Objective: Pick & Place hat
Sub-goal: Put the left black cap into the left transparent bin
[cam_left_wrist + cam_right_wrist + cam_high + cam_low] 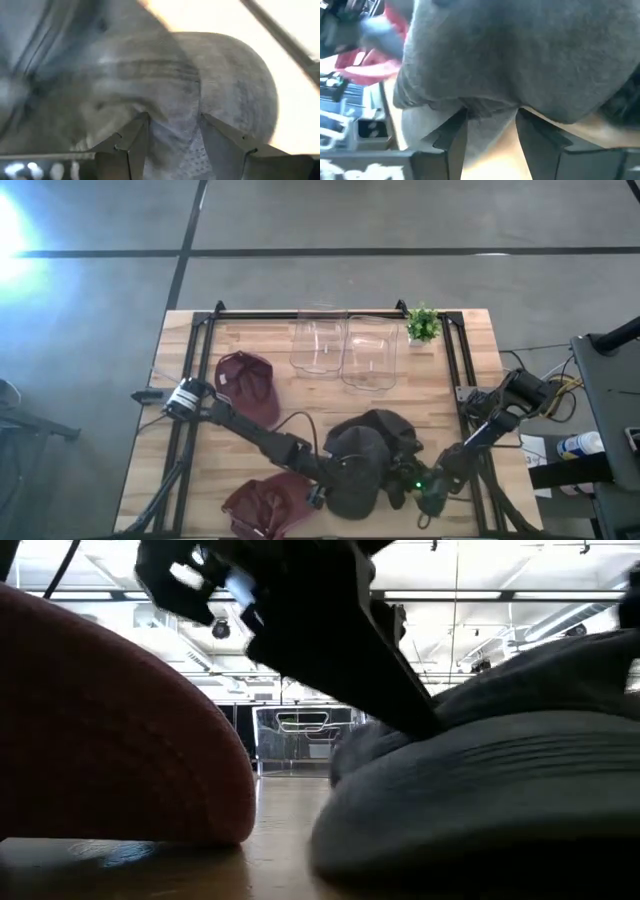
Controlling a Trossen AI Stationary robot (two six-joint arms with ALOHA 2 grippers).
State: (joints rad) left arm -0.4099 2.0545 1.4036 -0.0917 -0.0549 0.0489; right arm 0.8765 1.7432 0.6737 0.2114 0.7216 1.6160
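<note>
**Two arms at a grey hat**

The left gripper [172,142] is part open at the grey hat [362,463] at the table's [200,480] near edge, beside a red hat [265,505]. The right gripper [490,135] is part open at its other side.

A wooden tabletop [250,340] carries a black frame [300,313] along its edges. At the far edge stand two clear plastic bins [345,350], touching side by side (both look empty). Just beside them, at the far right corner, sits a small green plant [423,324]. Off the tabletop's right side lies a tangle of cables [560,385].
</note>
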